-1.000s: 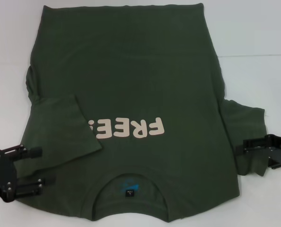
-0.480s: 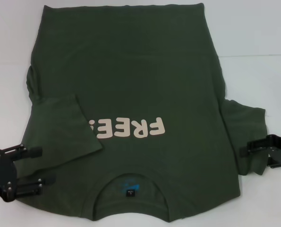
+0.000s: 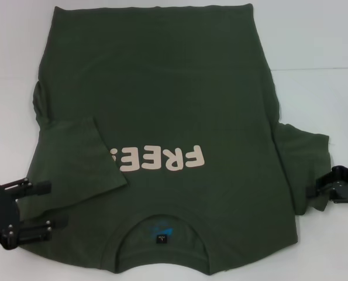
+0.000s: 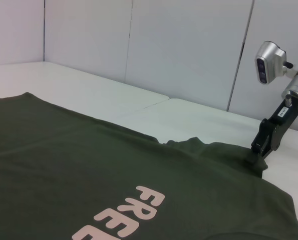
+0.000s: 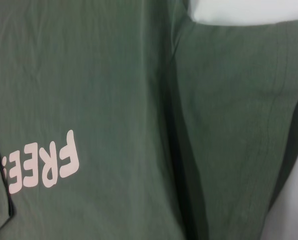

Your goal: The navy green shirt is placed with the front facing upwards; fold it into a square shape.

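- Our left gripper [image 3: 45, 205] jaws gape at the navy green shirt [image 3: 162, 105] shoulder
- Our right gripper [image 3: 314, 193] nips the other sleeve's edge on the white table [image 3: 314, 35]

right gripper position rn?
Head view: right gripper sits at the far right, at the edge of the navy green shirt's still-unfolded right sleeve.

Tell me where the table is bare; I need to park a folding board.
Bare table lies beyond the right gripper, past the navy green shirt. A strip lies beyond the left gripper. The near edge is crowded.
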You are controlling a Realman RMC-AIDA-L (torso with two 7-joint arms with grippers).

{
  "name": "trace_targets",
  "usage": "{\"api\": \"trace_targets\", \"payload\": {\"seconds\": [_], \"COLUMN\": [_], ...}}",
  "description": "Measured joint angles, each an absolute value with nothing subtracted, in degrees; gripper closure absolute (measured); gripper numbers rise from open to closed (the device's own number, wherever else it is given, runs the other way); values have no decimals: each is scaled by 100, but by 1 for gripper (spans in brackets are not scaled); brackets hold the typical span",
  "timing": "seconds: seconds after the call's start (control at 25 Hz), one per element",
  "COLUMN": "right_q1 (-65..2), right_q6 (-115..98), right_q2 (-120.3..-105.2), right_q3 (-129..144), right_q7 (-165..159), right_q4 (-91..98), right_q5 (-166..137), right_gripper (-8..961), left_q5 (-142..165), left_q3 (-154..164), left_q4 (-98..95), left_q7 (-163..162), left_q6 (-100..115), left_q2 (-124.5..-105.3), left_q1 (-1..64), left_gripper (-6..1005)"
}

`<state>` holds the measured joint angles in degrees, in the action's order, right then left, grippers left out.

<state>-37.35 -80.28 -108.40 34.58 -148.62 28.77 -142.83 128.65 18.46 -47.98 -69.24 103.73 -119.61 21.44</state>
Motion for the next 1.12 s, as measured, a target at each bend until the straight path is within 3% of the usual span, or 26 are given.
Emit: {"api": "trace_targets", "payload": {"seconds": [0.36, 0.64, 1.12], "right_q1": [-3736, -3704, -3396], "right_q6": [-8034, -8052, -8416], "right_q2": [-10828, -10818, -10675], "right_q3": [3466, 3408, 2335], "right_q7": [-14862, -14773, -14263], "right_q4": [2893, 2939, 3169], "right_q5": [-14284, -14260, -14237], "right_gripper": [917, 920, 943], "left_q5": [12858, 12857, 12630], "left_q3": [1845, 1837, 1827], "left_q4": [-4799, -4799, -4799], "left_q7": [-6926, -6935, -7104], "left_q6": [10380, 10391, 10478], "left_q2": [-11952, -11952, -11951], "left_q1": [2153, 2160, 2172], "left_gripper": [187, 188, 188]}}
